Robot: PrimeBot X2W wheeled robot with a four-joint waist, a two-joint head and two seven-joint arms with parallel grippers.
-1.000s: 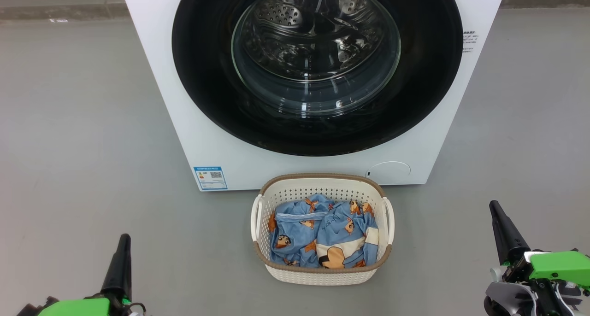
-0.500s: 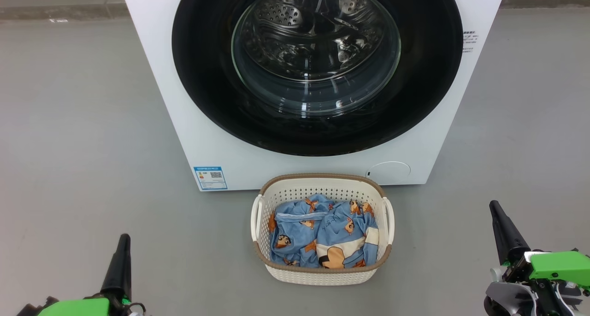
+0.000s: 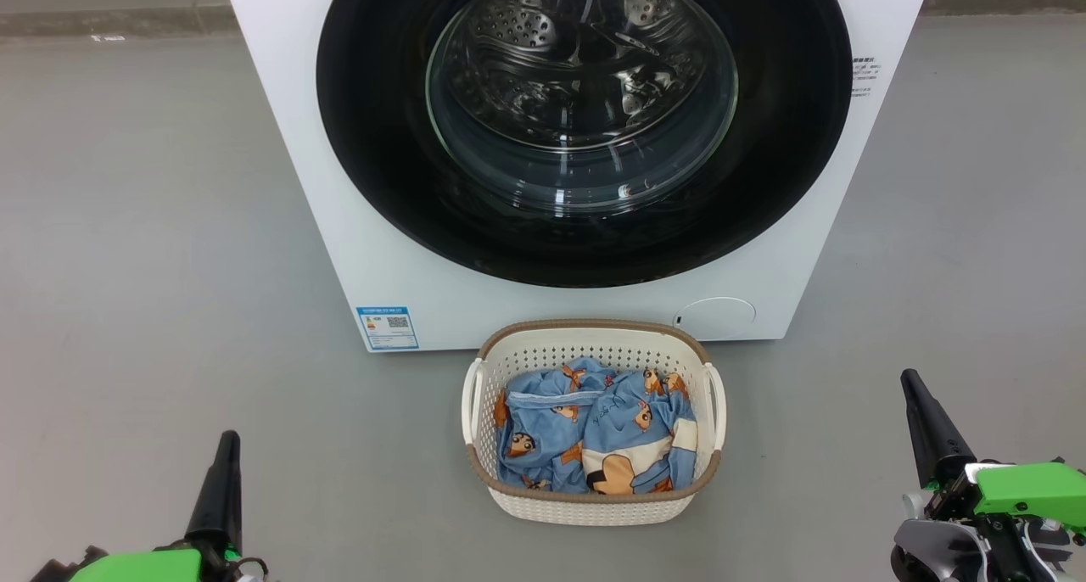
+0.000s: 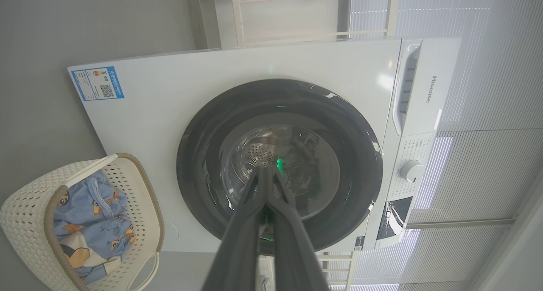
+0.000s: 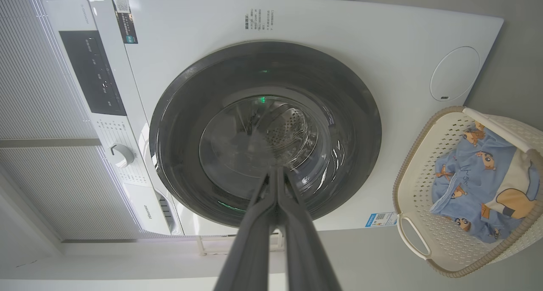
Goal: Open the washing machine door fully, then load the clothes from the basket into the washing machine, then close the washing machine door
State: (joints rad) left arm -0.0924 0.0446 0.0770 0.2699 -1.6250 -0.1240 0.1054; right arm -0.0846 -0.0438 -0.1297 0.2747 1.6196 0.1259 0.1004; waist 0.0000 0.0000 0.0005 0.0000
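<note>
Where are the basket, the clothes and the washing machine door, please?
basket (image 3: 594,507), head view, front wall.
clothes (image 3: 594,433), head view, middle of the pile.
washing machine door (image 3: 581,98), head view, glass window.

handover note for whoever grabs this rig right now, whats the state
Left gripper: shut, holding nothing, low on the robot's left, touching nothing.
Right gripper: shut, holding nothing, low on the robot's right, touching nothing.
Washing machine door: closed against the washing machine; no clothes show through the glass.
Basket: on the floor in front of the machine, below the door, with the clothes piled inside.
Done: nothing yet.
Left: open the door fully, move the clothes into the drum, close the door.
</note>
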